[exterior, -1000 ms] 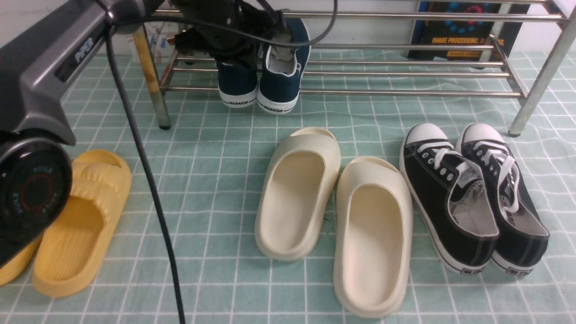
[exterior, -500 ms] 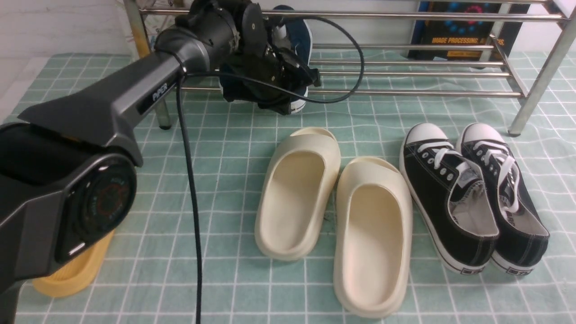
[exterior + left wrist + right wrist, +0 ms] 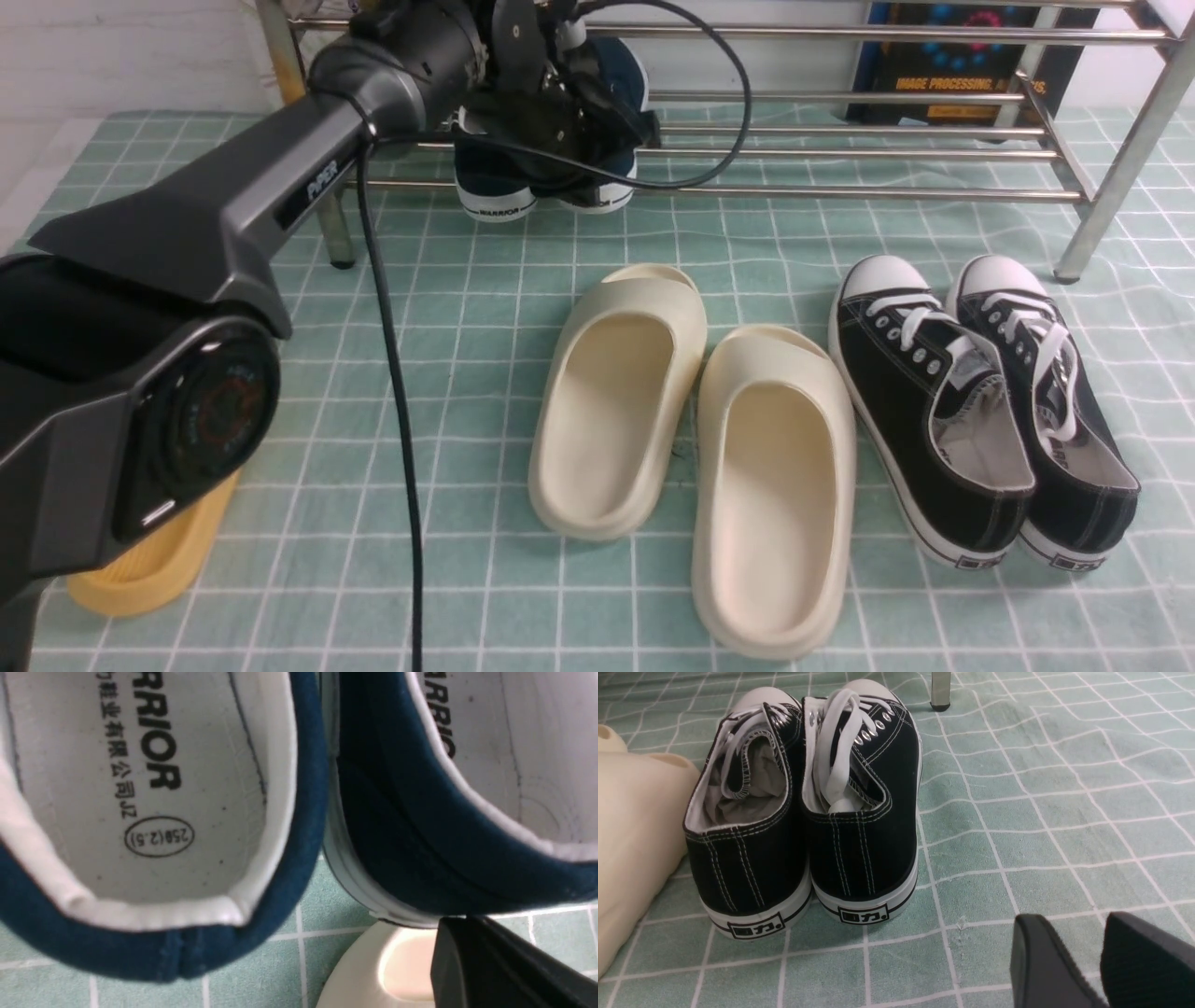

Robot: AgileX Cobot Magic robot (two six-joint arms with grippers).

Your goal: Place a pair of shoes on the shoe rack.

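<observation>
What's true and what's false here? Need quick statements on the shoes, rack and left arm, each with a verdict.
1. The navy shoes sit on the lower tier of the shoe rack, at its left end. True.
2. The cream slides lie between the yellow slide and the black sneakers. True.
3. The black sneakers are on the rack. False: they stand on the green cloth in front of its right end.
4. The left fingers are spread open. False: they are shut, right by the navy shoes' heels.
</observation>
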